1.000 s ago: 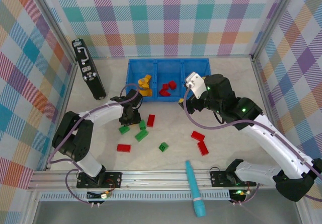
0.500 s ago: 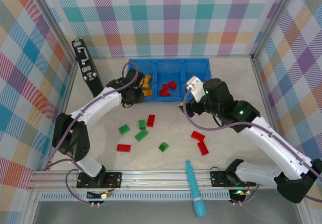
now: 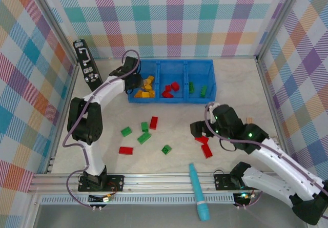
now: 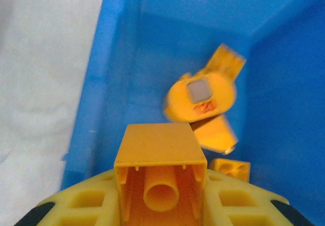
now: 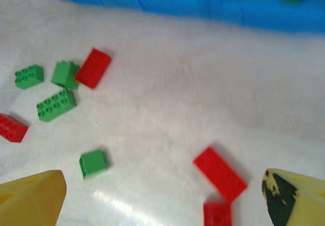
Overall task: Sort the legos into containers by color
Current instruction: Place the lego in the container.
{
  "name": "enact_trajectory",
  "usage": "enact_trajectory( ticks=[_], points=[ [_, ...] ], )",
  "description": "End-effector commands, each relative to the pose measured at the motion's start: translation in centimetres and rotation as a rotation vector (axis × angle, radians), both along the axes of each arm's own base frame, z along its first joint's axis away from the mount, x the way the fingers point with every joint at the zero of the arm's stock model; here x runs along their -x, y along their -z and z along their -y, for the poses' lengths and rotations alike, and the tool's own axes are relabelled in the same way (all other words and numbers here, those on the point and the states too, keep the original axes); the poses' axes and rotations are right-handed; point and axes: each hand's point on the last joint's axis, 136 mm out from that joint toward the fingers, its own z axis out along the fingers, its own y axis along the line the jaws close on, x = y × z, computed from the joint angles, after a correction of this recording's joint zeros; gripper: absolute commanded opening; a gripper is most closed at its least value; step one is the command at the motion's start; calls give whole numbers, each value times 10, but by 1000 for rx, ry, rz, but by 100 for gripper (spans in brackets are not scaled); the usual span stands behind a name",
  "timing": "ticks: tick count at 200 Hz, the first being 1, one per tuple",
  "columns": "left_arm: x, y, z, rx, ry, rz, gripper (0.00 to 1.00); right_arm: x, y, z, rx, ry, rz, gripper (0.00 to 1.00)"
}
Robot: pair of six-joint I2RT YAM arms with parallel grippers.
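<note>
Black device [image 3: 89, 70]: lying slanted on the table [image 3: 241, 84], just left of the blue tray [image 3: 174, 100].
Left gripper [image 4: 160, 205]: hovering over the tray's left compartment and gripping one orange-yellow brick [image 4: 160, 172], whose hollow underside is facing the wrist camera.
Left compartment: holding a small heap of yellow bricks [image 3: 146, 88], one of them looking blurred in the wrist view.
Middle compartment: holding a few red bricks [image 3: 170, 89].
Right compartment: holding two green bricks [image 3: 203, 90], lying apart from each other.
Loose green bricks [image 3: 144, 138]: four lying on the table in front of the tray's left half.
Loose red bricks [image 3: 153, 122]: two lying among those green ones, one nearer the tray and one farther from it.
Right gripper [image 5: 162, 200]: hanging over the table in front of the tray's right compartment, well apart from it, fingers spread wide and carrying nothing.
Red pair [image 3: 203, 144]: lying together just below that gripper, in front of the tray's right end.
Teal tool [image 3: 199, 192]: lying across the rail at the table's near edge, far in front of the tray.
</note>
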Motion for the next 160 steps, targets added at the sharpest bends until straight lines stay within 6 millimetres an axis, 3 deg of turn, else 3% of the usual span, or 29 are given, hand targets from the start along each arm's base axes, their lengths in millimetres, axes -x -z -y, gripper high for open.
enact_trajectory(
  ticks=[1,45,72,92,122,160],
  points=[
    [-14,9,12,33,66,-5,32,19,21,10,-153,170,-150,99],
    [-19,12,22,47,122,-14,44,41,72,36,-45,316,-328,99],
    [-22,-10,23,40,146,40,55,45,96,32,2,317,-408,99],
    [-21,-30,20,18,157,77,57,46,108,28,20,301,-436,99],
    [-16,-79,19,15,184,155,59,50,124,29,64,298,-485,99],
    [7,-173,10,3,220,371,62,60,147,35,130,316,-553,99]
  ],
)
